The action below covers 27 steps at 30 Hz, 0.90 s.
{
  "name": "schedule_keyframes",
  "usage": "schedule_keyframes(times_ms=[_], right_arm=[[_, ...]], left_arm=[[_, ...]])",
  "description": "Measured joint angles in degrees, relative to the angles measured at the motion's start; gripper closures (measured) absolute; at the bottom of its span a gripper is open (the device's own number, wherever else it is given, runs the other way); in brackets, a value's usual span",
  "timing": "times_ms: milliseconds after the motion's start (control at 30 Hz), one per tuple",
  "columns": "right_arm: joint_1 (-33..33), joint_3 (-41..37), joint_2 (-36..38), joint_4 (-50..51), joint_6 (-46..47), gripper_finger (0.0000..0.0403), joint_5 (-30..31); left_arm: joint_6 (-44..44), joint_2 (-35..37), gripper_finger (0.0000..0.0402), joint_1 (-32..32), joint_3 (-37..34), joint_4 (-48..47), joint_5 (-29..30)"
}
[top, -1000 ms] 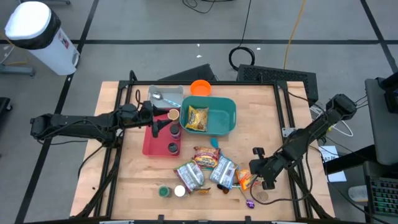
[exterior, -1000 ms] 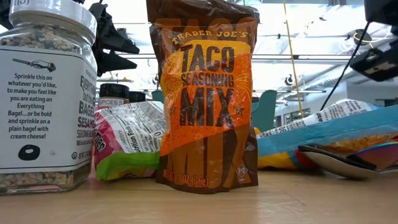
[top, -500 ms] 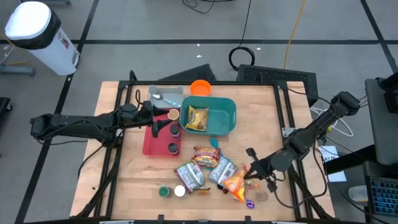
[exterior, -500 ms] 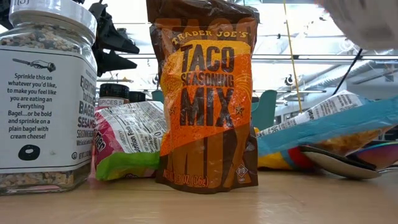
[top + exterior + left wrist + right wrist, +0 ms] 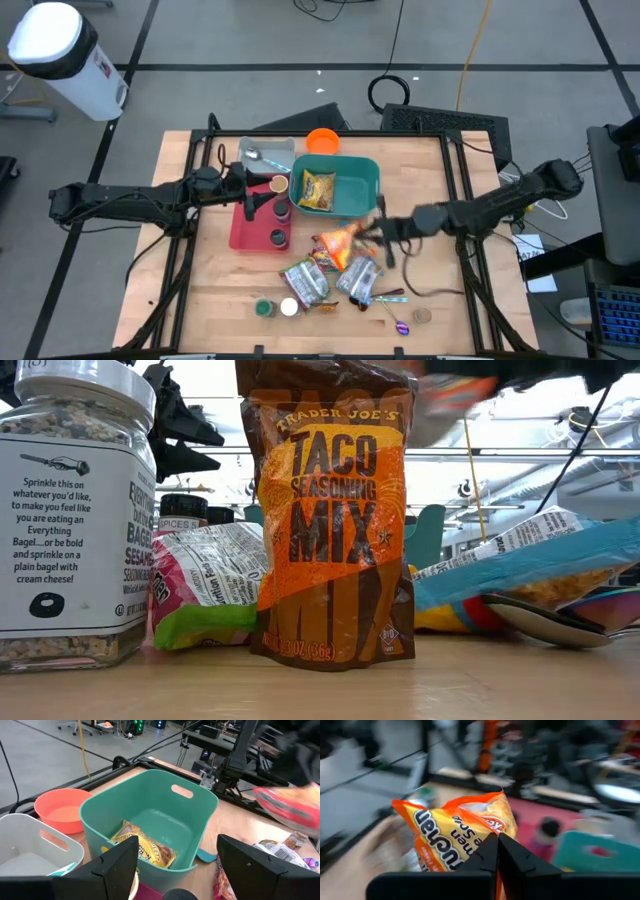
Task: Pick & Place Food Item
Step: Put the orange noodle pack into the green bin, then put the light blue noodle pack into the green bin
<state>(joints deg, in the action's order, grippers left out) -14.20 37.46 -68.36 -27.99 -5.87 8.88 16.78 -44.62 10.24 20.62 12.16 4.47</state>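
Note:
My right gripper (image 5: 374, 231) is shut on an orange ramen soup packet (image 5: 341, 242) and holds it in the air just near of the teal bin (image 5: 372, 176). The same packet shows close up in the right wrist view (image 5: 451, 832) and as a blur in the left wrist view (image 5: 292, 805). A yellow food packet (image 5: 317, 190) lies on the bin's floor. My left gripper (image 5: 177, 845) stands open over the red tray (image 5: 248, 228), left of the bin, with nothing between its fingers. My right gripper pinches one end of the orange packet (image 5: 481, 843) between its two shut fingers (image 5: 509, 857). The fingers lie about level and come from the table's right. The packet sticks out ahead of the fingers toward the left, lifted clear of the table and above the other packets.
Several food packets (image 5: 322, 276) lie in a heap at the table's near middle, with two small jars (image 5: 274, 307) beside them. A purple spoon (image 5: 400, 322) lies near the front. An orange bowl (image 5: 322, 140) and a white bin (image 5: 266, 152) stand at the far edge. A taco seasoning pouch (image 5: 330, 520) stands upright.
My right gripper has swung from the near right part of the table up and left toward the teal bin, tipping from pointing down to about level. It stays shut on the orange packet, which has been lifted clear of the table and carried over the heap.

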Motion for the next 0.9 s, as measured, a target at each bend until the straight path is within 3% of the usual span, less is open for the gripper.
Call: schedule_keyframes(times_ms=[100, 233, 367, 667, 900], right_arm=[[6.5, -0.2, -3.8, -7.8, 0.3, 0.0403, 1.3], [13.4, -0.2, -11.3, -17.3, 7.4, 0.0403, 11.9], [17.9, -0.3, -18.8, -20.8, 13.4, 0.0401, 16.8], [18.8, -0.2, -22.5, -21.5, 13.4, 0.0330, 15.8], [18.6, -0.2, -21.7, -19.2, 9.7, 0.0237, 8.3]], left_arm=[[0.0, 0.0, 0.0126, 0.0, 0.0, 0.0, 0.0], [0.0, 0.0, 0.0126, 0.0, 0.0, 0.0, 0.0], [0.0, 0.0, 0.0126, 0.0, 0.0, -0.1, 0.0], [0.0, 0.0, 0.0126, 0.0, 0.0, -0.1, 0.0], [0.0, 0.0, 0.0126, 0.0, 0.0, -0.1, -0.1]])
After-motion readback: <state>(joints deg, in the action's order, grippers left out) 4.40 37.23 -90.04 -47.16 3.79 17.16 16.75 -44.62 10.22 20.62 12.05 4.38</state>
